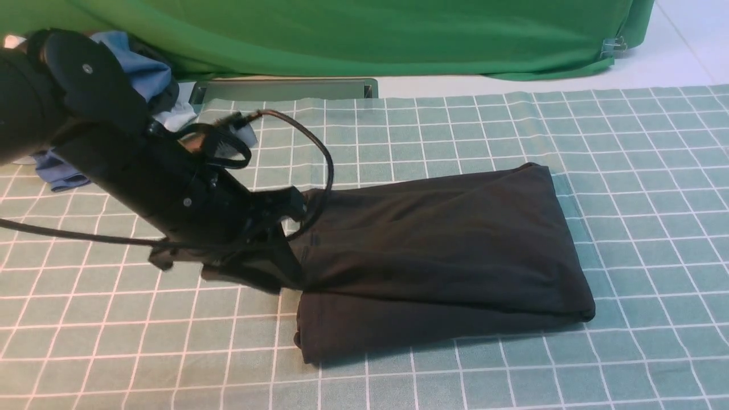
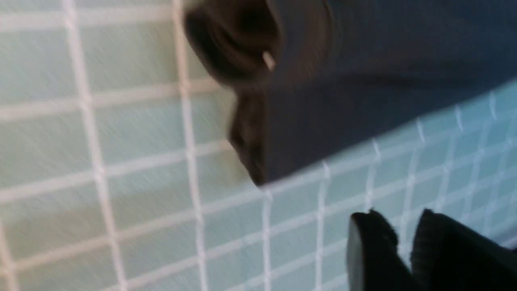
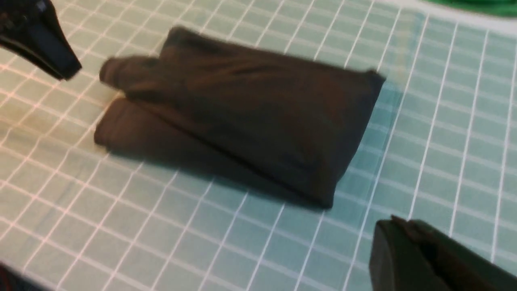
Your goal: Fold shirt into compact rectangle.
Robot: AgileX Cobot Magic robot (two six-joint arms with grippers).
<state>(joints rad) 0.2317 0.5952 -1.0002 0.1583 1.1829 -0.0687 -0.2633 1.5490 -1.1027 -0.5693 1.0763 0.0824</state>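
Shirt [image 1: 444,250] looks basically folded, final tidy-up stage. Left gripper [image 2: 404,230] nearly pinched shut on nothing beside it, right gripper [image 3: 408,242] clenched empty. Next: square that skewed top layer.

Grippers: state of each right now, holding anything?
Left gripper: nearly shut with a narrow gap, holding nothing, clear of the shirt.
Right gripper: shut, empty, off the shirt.

No text, label, brand, number or sign could be read anywhere. The folded black shirt [image 1: 444,250] showed only plain fabric, with no print visible, and the checked cloth [image 1: 626,142] under it carried only white grid lines.
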